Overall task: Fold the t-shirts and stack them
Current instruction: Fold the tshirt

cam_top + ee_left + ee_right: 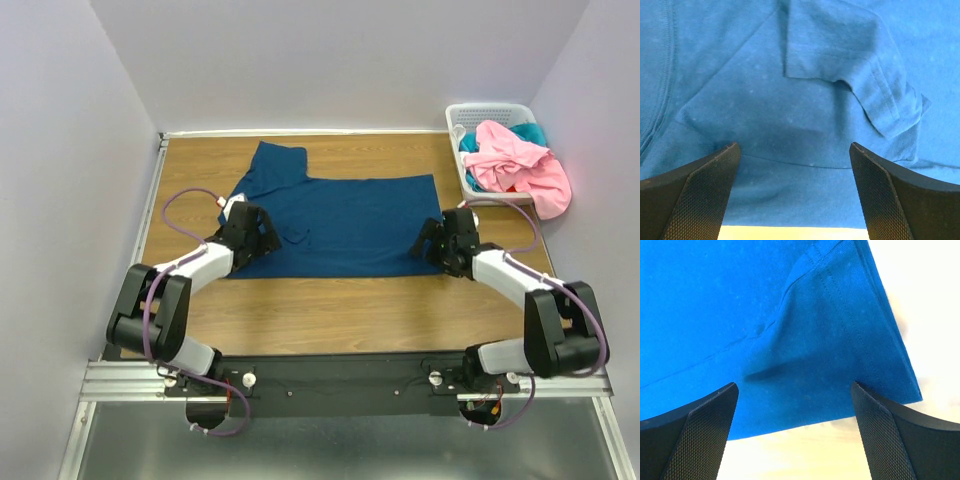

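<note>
Two wide-spread tools, left tool (268,238) and right tool (428,243), over blue t-shirt (350,220)

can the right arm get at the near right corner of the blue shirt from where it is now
Probably yes. The right gripper is open right over that corner of the blue t-shirt. The hem shows between its jaws, and nothing covers it.
</note>
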`<state>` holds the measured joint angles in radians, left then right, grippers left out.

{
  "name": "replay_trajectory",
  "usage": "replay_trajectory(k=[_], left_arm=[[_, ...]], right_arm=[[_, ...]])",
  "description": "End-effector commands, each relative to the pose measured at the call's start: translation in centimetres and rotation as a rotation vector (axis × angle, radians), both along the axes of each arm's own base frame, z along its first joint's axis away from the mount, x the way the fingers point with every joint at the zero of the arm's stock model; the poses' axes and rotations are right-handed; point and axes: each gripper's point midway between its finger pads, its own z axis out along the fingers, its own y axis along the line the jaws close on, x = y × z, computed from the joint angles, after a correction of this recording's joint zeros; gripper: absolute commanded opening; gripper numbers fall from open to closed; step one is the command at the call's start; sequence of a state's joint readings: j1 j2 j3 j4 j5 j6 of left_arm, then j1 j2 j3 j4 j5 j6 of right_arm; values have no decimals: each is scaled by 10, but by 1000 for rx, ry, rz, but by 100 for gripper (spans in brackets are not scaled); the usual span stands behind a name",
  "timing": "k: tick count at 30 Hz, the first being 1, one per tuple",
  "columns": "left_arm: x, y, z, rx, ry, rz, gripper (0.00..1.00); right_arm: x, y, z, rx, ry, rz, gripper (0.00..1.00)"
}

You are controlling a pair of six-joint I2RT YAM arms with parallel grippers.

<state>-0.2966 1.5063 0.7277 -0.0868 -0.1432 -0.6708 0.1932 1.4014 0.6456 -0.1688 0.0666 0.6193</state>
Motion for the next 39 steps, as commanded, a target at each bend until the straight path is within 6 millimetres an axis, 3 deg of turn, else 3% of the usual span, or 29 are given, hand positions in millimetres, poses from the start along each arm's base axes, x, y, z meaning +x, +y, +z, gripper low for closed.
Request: replay_trajectory(k=[1,5,12,17,20,27,39], left_arm=[[-39,4,-14,-23,79,19,98],[-73,4,-26,-45,128,30,98],[-94,-10,4,-100,69,32,98],[-68,-23,46,-145,-65,-4,98],[-48,-32,60,-151,-117,-23,98],[-18,-56,43,-167,-90,-86,98],[13,-72,25,-160,-70,-102,98]], right_arm=[[-75,-18,-31,-50,218,-38,100],[-81,-19,-17,-41,185,-29,100],[-75,-5,17,25,78,44,100],[-57,-3,51,-3,-51,114,100],[-51,3,62,23,-99,145,100],[-47,8,60,34,-113,167,100],[-41,1,63,3,-128,136,100]])
